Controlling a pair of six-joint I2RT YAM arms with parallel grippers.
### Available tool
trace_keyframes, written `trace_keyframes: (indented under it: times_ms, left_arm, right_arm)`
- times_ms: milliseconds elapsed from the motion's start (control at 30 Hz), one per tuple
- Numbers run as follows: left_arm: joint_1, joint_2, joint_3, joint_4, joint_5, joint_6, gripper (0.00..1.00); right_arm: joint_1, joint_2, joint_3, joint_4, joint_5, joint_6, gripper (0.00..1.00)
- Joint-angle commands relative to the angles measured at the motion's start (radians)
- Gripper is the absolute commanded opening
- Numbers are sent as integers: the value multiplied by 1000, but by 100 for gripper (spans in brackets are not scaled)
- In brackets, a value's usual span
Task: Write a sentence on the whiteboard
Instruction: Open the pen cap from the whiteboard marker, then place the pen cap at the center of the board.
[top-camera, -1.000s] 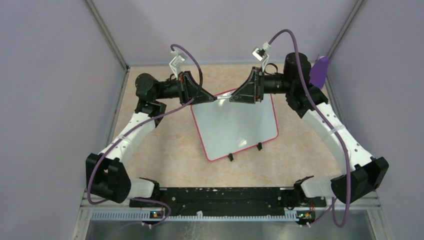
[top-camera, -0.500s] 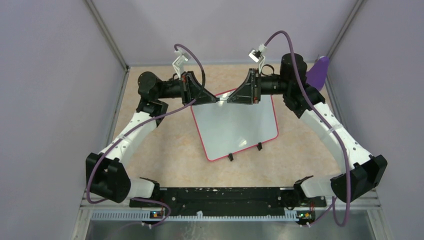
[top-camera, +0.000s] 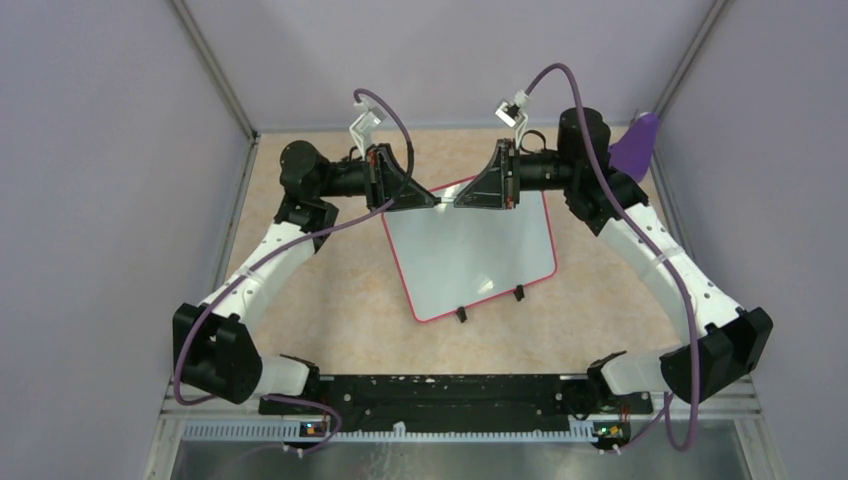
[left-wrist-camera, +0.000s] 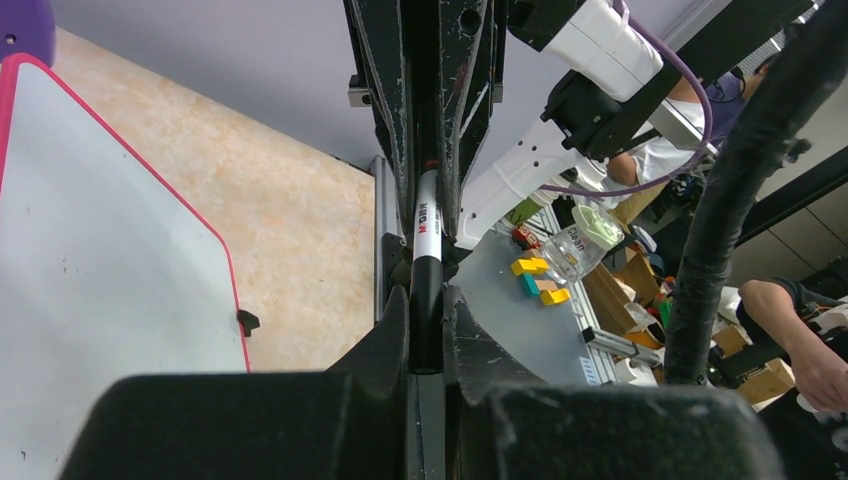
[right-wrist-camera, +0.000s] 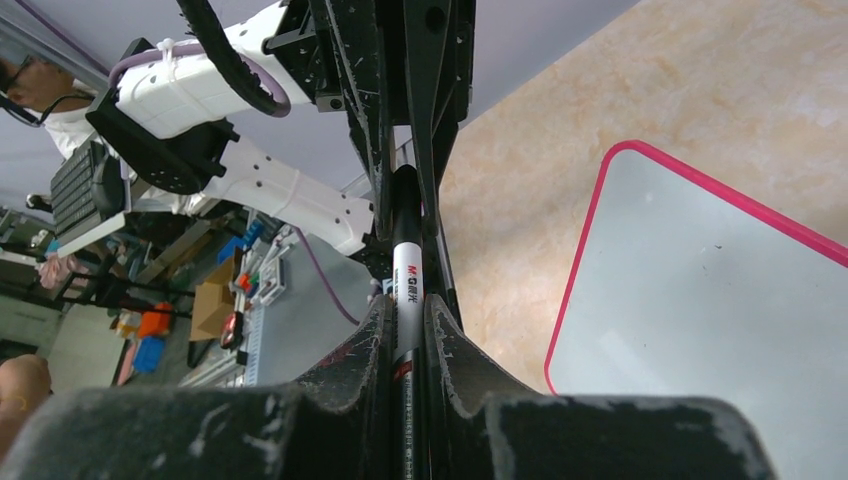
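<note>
The whiteboard (top-camera: 470, 255) lies flat on the table (top-camera: 330, 300) in the middle of the cell, turned a little askew, its two black feet (top-camera: 461, 315) on the edge nearest the arm bases. Its face is bare white from where I stand; no sentence on it yet, only a few faint specks in the wrist views.

Both arms reach in over the board's far edge and meet nose to nose; the left gripper (top-camera: 430, 200) and the right gripper (top-camera: 462, 200) are each clenched on the same marker (top-camera: 446, 201), which bridges the small gap between them and lies level, well above the board. In the left wrist view the fingers pinch the marker's black end (left-wrist-camera: 426, 320), and the white labelled barrel runs on into the other pincer; the right wrist view shows that pincer closed round the barrel just below the label.

That hold makes sense to me as an uncapping: one arm cannot strip a cap alone, so one grips each end along one line and, I would guess, they draw apart (whether the black end really is the cap I cannot say for sure). Doing it up in the air, over the board's far rim, keeps the tip off the white face until it is wanted.

A purple thing (top-camera: 636, 145) stands at the far right corner, partly hidden behind the right arm. By my reckoning the task is barely begun; all the writing is to come.
</note>
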Motion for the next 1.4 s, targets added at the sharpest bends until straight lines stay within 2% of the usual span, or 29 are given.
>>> trace_keyframes:
  times_ms: [0,400,533,600,633,700,733,800,900,1033,1133,1367]
  left_arm:
    - [21,-1,30,-10,-36,33,0]
    - [174,-47,-59,139,-24,-101,0]
    - [247,-62,-62,85,12,-77,0]
    - [311,-63,-17,-121,42,71,0]
    - [356,-58,34,-434,35,228,0]
    - [402,-25,208,-992,-135,700,0]
    - [404,-1,289,-1171,-234,872,0]
    - [409,43,375,-1384,-407,1073,0]
    - [413,82,407,-1525,-676,1186,0]
    - [415,133,378,-1602,-918,1322,0]
    - [415,165,334,-1602,-1034,1371,0]
    - [415,278,186,-1519,-1149,1389,7]
  right_arm:
    - [-9,-17,30,2,-31,-19,0]
    - [-207,-76,12,-14,-87,-34,0]
    - [-283,-95,2,-30,-121,-43,0]
    - [-321,-107,-1,-65,-129,-72,0]
    - [-339,-113,-4,-82,-134,-87,0]
    - [-371,-126,-1,-127,-137,-127,0]
    - [-382,-132,2,-153,-137,-155,0]
    - [-390,-142,9,-215,-124,-216,0]
    - [-392,-153,-4,-271,-105,-280,0]
    - [-390,-162,-22,-323,-84,-340,0]
    - [-392,-170,-26,-362,-57,-379,0]
    - [-391,-208,-79,-361,-49,-387,0]
